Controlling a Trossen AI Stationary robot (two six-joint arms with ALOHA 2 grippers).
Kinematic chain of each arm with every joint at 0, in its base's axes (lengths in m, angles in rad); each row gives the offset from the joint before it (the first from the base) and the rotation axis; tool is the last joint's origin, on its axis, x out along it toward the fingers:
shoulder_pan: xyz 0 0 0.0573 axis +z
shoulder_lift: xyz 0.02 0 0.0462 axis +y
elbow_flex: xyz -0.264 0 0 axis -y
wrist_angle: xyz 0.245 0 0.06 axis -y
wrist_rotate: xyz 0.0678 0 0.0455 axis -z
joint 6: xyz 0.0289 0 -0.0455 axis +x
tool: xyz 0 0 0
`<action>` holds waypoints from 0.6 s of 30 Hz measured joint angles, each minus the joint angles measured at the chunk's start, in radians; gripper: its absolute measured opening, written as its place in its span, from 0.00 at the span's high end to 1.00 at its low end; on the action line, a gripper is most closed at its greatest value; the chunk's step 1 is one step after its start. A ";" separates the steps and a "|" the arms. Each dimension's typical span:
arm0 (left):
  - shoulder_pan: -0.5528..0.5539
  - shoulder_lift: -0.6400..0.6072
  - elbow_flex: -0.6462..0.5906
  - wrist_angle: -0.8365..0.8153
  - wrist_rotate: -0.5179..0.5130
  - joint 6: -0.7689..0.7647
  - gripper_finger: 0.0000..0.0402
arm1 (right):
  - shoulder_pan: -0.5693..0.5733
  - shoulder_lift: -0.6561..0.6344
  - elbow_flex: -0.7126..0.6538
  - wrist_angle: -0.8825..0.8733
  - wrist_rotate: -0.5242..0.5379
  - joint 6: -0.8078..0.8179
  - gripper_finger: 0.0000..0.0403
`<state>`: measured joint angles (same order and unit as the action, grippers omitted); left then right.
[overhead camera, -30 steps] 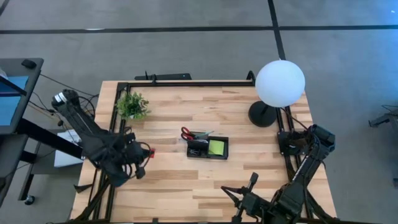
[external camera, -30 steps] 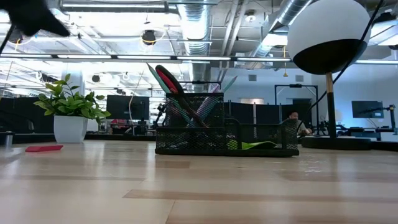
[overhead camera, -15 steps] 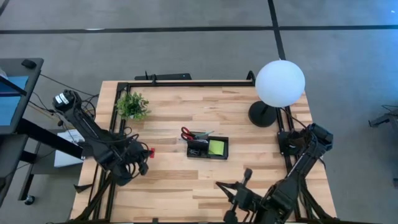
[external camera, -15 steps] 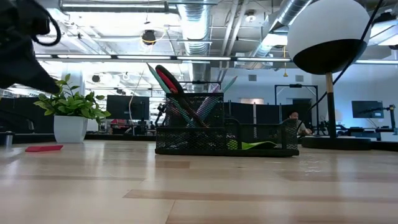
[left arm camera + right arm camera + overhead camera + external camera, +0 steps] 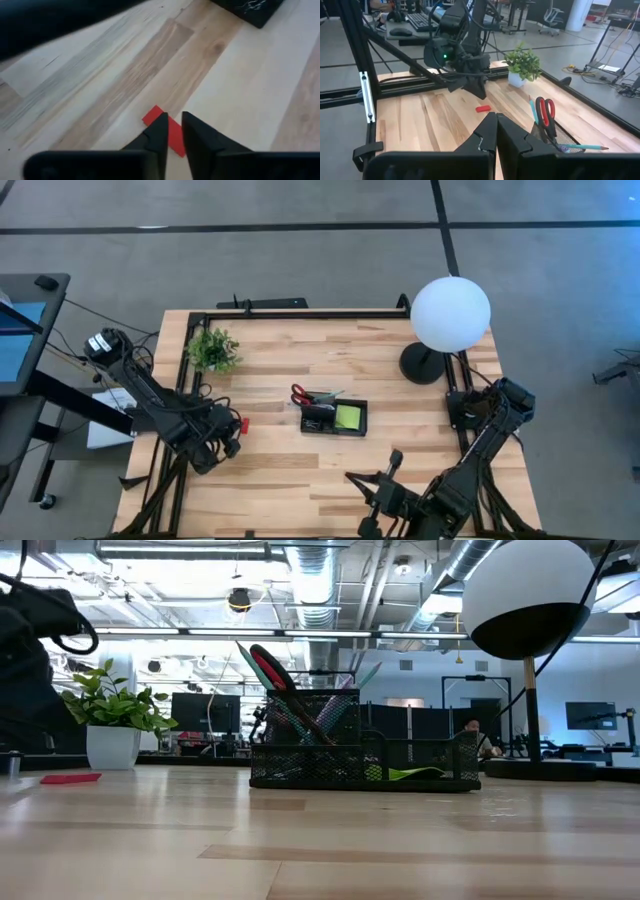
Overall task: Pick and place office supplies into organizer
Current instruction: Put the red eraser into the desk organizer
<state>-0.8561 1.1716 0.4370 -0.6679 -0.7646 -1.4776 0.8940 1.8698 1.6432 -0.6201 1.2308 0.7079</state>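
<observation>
The left gripper (image 5: 171,131) hovers just above the small red block (image 5: 166,131) at the table's left, fingers slightly parted and empty. Next, I'd say, it must drop, pinch the block and carry it right to the organizer (image 5: 334,417). The right gripper (image 5: 496,131) waits clenched, near edge.

Bare table (image 5: 270,470) surrounds the organizer (image 5: 334,417); plant (image 5: 212,350) and lamp (image 5: 449,315) flank it.

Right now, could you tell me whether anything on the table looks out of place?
Only the small red block: it lies flat on the bare wood toward the table's left edge, apart from the organizer, which already holds the scissors. The left tool hovers directly over it.
</observation>
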 joint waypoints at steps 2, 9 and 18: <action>0.013 0.015 0.000 0.002 0.007 -0.001 0.82 | 0.000 0.000 0.000 0.000 0.000 0.000 1.00; 0.070 0.124 0.000 0.073 0.106 -0.010 0.58 | 0.000 0.000 0.000 0.000 0.000 0.000 1.00; 0.129 0.278 0.005 0.122 0.083 -0.128 0.48 | 0.000 0.000 0.000 -0.001 0.000 0.000 1.00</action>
<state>-0.7266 1.4491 0.4423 -0.5459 -0.6820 -1.6055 0.8940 1.8698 1.6432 -0.6206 1.2304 0.7078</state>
